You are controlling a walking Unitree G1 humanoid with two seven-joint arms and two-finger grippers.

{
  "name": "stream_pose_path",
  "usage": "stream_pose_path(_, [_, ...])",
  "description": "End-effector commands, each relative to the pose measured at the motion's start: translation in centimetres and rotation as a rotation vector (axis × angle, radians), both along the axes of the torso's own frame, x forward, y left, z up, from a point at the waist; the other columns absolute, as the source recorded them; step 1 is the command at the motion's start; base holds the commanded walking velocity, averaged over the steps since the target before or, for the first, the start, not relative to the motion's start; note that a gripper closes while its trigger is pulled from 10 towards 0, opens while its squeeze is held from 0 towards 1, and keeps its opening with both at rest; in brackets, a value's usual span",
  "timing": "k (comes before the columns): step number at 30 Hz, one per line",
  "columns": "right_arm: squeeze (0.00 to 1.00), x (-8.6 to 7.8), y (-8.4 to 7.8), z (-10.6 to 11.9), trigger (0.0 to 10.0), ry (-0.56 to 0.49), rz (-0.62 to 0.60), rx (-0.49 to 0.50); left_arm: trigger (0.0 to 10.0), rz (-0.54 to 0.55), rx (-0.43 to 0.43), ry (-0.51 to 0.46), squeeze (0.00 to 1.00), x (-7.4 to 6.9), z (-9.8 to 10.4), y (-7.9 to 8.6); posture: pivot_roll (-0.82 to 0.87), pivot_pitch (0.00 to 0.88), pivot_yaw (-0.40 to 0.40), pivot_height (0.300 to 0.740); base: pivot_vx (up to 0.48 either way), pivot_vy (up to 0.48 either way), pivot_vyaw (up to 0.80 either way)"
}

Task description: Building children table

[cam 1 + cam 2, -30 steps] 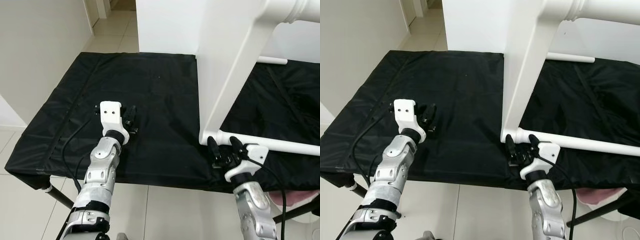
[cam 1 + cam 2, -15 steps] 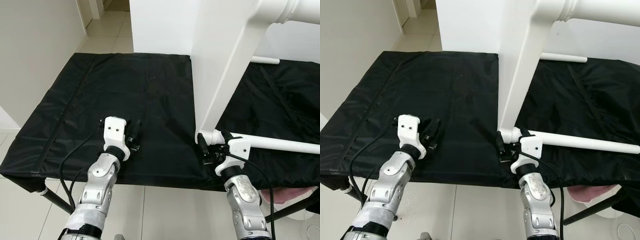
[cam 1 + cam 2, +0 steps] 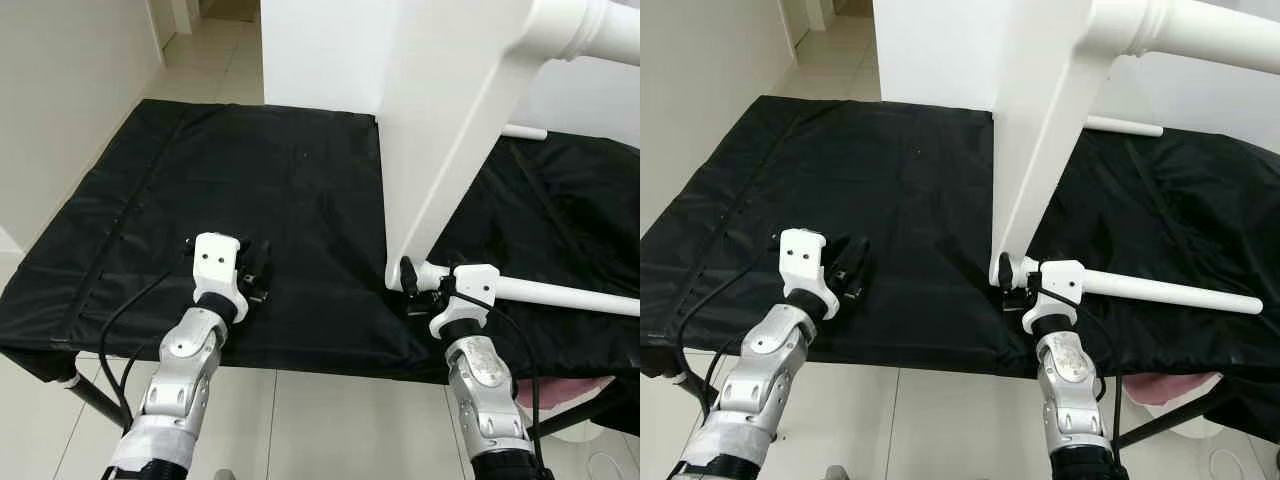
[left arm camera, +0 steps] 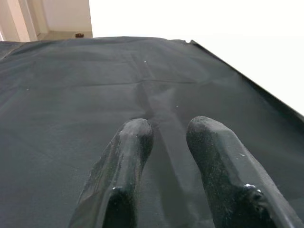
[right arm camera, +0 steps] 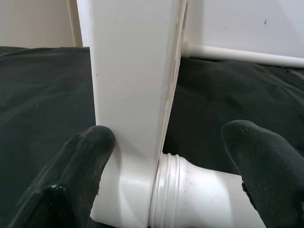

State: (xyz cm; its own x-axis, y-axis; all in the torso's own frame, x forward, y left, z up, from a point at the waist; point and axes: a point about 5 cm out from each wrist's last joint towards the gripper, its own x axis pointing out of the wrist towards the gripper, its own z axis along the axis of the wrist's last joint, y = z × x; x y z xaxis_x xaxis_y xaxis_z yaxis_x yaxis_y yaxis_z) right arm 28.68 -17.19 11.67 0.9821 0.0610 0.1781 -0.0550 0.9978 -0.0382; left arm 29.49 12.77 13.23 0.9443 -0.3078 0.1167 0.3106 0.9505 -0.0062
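Nearest the camera, both silver arms reach forward and up over the front edge of a black cloth point(image 3: 300, 190) that covers a low stand. The left arm is bent slightly inward, and the left gripper point(image 3: 254, 272) rests low over the cloth near its front edge, well apart from any white part. In the left wrist view its two fingers point(image 4: 130, 156) stand a little apart with only bare cloth between them, holding nothing.

The right arm rises almost straight up from below, and the right gripper point(image 3: 420, 288) sits at the foot of the white table frame point(image 3: 450, 150), where a round white leg point(image 3: 560, 293) joins the frame's flat upright board. In the right wrist view its fingers point(image 5: 88, 161) are spread wide to either side of that joint: one finger touches or nearly touches the lower corner of the board, while the other is clear of the round leg on the far side. The gripper is not closed on anything.

Farther back, the board rises steeply from the cloth to a thick turned leg point(image 3: 590, 25) overhead. Behind it, a thin white rod point(image 3: 1124, 126) lies on the cloth by a white wall point(image 3: 320, 50).
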Motion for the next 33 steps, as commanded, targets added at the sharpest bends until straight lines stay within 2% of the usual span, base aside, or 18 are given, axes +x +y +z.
stream_pose_path(1, [1.0,0.5,-0.5,0.7,10.0,-0.026,-0.034,0.008,10.0,-0.179,0.028,-0.005,0.0,-0.4,0.0,-1.0,-0.04,0.0,-0.046,0.74,0.0,0.0,0.0])
stream_pose_path(3, [1.0,0.8,-0.5,0.9,10.0,-0.03,-0.036,0.006,10.0,-0.175,0.025,-0.008,0.0,-0.4,0.1,-1.0,-0.04,0.0,-0.046,0.74,0.0,0.0,0.0])
stream_pose_path(4, [0.0,1.1,-0.4,1.0,10.0,-0.028,-0.032,0.014,10.0,-0.164,0.027,-0.018,0.0,-0.2,0.3,-1.0,-0.04,0.0,-0.049,0.74,0.0,0.0,0.0])
stream_pose_path(9, [0.0,1.9,0.4,0.8,10.0,-0.004,0.003,0.035,10.0,-0.133,0.021,-0.024,0.0,0.1,0.6,-1.0,-0.03,0.0,-0.052,0.74,0.0,0.0,0.0])
stream_pose_path(14, [0.0,1.7,1.3,0.2,10.0,0.014,0.059,0.043,10.0,-0.13,0.022,-0.028,0.0,0.1,1.1,-1.2,-0.02,0.0,-0.059,0.74,0.0,0.0,0.0])
stream_pose_path(28, [0.0,-0.1,-0.1,-0.7,10.0,0.005,0.048,0.051,10.0,-0.187,0.037,-0.026,0.0,-0.8,1.1,-1.8,-0.03,0.0,-0.058,0.74,0.0,0.0,0.0])
stream_pose_path(33, [0.0,-0.4,-0.1,-1.0,10.0,0.009,0.086,0.056,10.0,-0.261,0.071,-0.041,0.0,-1.0,1.3,-2.5,-0.03,0.0,-0.076,0.74,0.0,0.0,0.0])
